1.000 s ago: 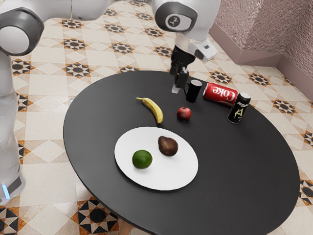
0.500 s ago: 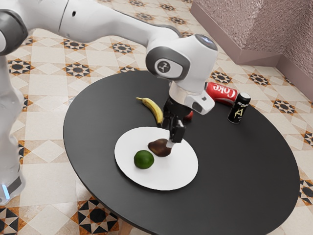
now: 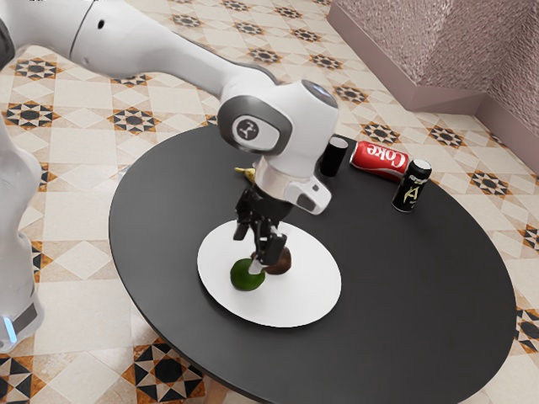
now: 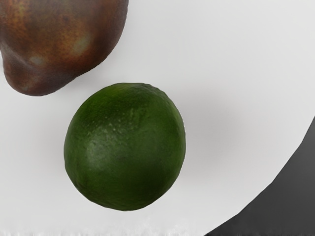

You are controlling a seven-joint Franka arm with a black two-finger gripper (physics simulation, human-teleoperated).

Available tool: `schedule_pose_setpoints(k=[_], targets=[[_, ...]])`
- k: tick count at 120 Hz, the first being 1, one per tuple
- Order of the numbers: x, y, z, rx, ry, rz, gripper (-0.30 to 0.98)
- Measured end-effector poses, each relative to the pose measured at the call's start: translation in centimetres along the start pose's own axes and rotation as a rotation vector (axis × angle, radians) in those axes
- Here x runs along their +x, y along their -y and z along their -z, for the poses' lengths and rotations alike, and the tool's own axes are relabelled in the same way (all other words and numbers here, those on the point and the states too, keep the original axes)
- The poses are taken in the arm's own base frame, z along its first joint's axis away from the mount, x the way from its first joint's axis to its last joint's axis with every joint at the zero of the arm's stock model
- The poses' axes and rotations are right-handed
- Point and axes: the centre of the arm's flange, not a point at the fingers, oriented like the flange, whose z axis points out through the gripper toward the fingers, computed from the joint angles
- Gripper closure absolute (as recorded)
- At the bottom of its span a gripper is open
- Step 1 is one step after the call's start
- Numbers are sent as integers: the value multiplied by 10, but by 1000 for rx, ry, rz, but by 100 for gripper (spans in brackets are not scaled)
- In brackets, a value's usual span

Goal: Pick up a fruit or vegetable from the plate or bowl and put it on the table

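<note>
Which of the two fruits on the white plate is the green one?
The lime, green and round; the other fruit is brown, with a narrower end.

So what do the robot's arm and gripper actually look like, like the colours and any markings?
The arm is glossy white with rounded segments and thin dark seams. Near the wrist, a dark grey band frames a white panel bearing a round, dark logo. A light blue strip marks the base. The gripper is black and angular, with a pale tip visible.
</note>
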Motion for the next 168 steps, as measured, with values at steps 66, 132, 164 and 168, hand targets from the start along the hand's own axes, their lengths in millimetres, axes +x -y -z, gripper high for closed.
schedule_pose_setpoints(k=[66,132,164,168], targets=[[26,18,-36,-9,15,150,0],[26,16,-63,-16,21,191,0],[28,15,-66,-27,7,205,1],[28,15,-67,-30,10,208,2]])
